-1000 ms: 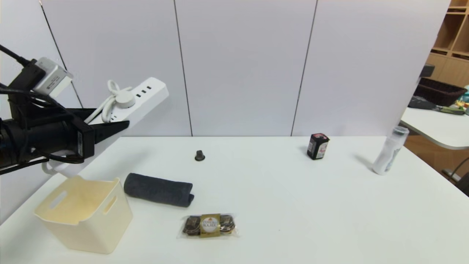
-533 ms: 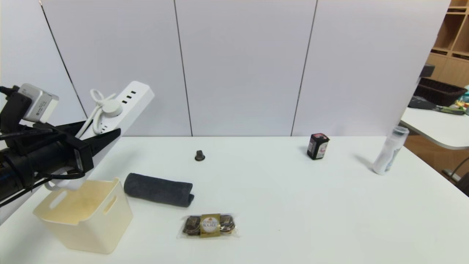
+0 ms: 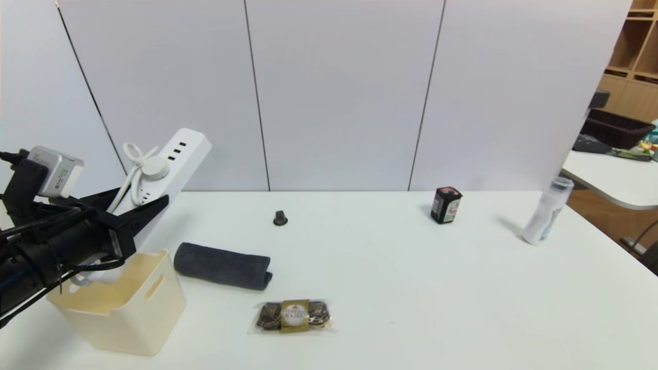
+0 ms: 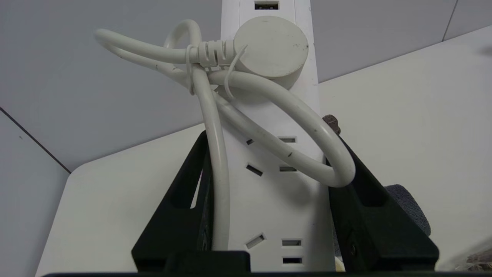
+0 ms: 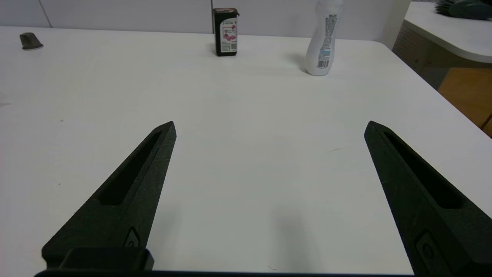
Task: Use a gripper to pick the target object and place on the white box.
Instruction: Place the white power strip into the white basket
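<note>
One arm active: the left end effector (image 3: 149, 210) is clamped on the long white rectangular power strip (image 3: 169, 169), which sticks up tilted with its low end over the cream-white open-top plastic bin (image 3: 128, 313) at the bench's (image 3: 411, 288) near-left corner. Against a second ago, the strip sits lower and closer to the bin, so release looks near. The right end effector (image 5: 269, 127) is parked, jaws wide.
</note>
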Action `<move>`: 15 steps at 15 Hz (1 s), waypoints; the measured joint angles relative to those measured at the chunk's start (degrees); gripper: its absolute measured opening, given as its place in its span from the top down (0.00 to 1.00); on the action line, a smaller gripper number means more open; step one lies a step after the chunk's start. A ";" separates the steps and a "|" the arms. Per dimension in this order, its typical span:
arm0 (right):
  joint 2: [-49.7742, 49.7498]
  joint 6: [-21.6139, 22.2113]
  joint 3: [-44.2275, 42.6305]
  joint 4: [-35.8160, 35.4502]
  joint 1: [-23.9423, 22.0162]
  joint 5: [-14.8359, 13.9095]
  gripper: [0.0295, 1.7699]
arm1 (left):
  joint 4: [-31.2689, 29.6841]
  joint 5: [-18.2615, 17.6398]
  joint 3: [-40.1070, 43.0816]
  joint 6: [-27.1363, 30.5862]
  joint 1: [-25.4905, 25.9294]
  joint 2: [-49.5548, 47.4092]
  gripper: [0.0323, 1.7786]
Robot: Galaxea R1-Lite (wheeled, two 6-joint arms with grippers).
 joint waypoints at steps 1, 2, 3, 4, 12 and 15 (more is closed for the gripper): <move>0.00 0.01 0.00 0.00 0.00 0.01 0.04 | -0.95 0.06 0.77 -0.02 0.00 0.41 0.52; 0.00 0.04 0.00 0.00 0.00 0.01 0.04 | -2.01 0.27 1.55 -0.09 0.00 0.77 0.52; 0.00 0.04 0.00 0.00 0.00 0.00 0.04 | -3.04 0.80 2.18 -0.26 0.00 1.18 0.52; 0.00 0.01 0.00 0.00 0.00 0.01 0.04 | -4.23 1.18 2.51 -0.39 0.00 1.60 0.52; 0.00 0.04 0.00 -0.02 0.00 0.00 0.04 | -7.58 2.01 3.50 -1.60 -0.02 3.57 0.52; 0.00 0.04 0.00 -0.02 0.00 0.00 0.04 | -8.89 2.06 3.61 -1.88 0.00 4.73 0.52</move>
